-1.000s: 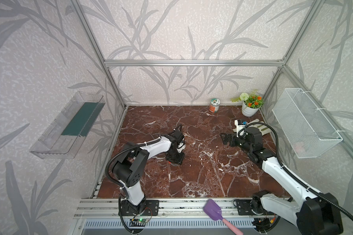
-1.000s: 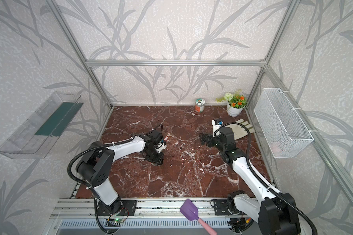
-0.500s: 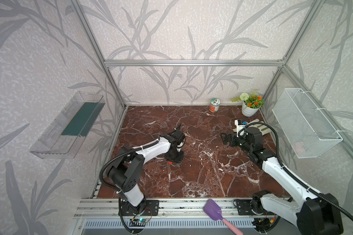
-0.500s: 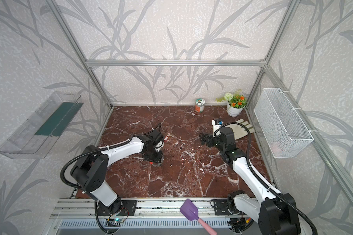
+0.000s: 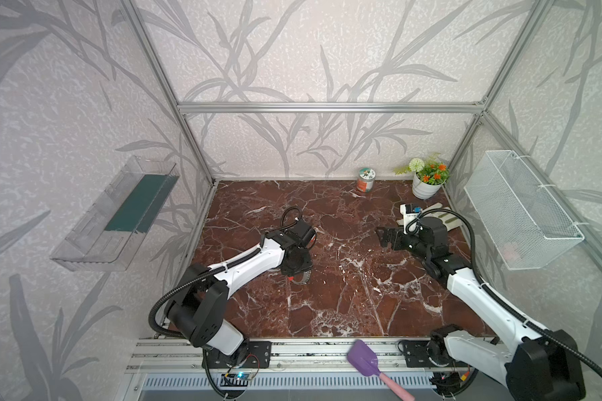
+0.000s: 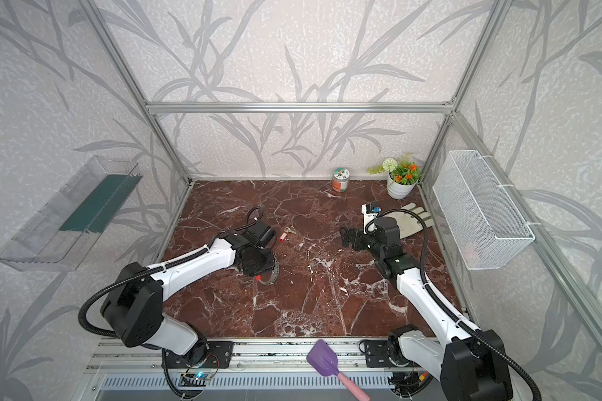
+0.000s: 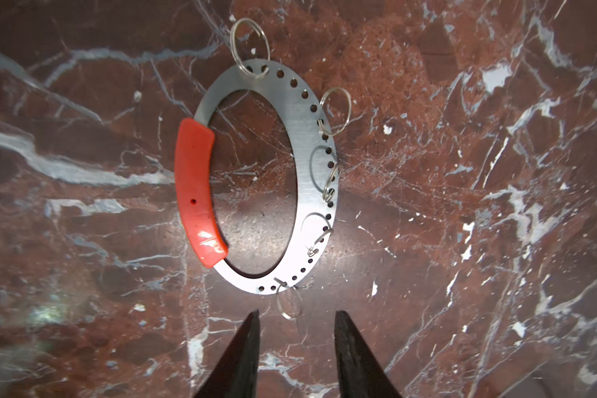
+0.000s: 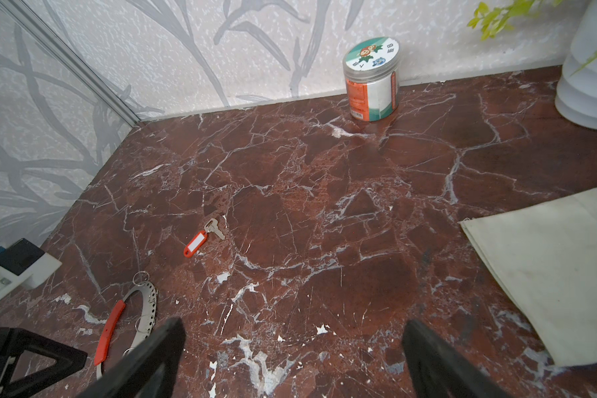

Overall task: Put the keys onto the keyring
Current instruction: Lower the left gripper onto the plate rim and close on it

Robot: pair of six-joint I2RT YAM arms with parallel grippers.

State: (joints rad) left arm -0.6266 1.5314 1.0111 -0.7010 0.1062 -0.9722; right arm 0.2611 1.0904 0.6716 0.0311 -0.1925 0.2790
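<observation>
1. In a top view, the keys are lying at the keyring's one o'clock, apart from it.
2. Left wrist: the left gripper is hovering open and empty near the keyring.
3. Right wrist: the right gripper is gaping wide, holding nothing.

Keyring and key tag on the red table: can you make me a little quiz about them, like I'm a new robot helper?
1. Pick one: what colour is the plastic section on the keyring? A green, B red, C blue.
2. True or false: the key tag already hangs on the keyring.
3. Fill in: the jaws nearest the keyring belong to the ___ arm.

Key
1. B.
2. False: it lies apart from the keyring on the marble table.
3. Left: the left arm has its jaws apart, with nothing between them.
</observation>
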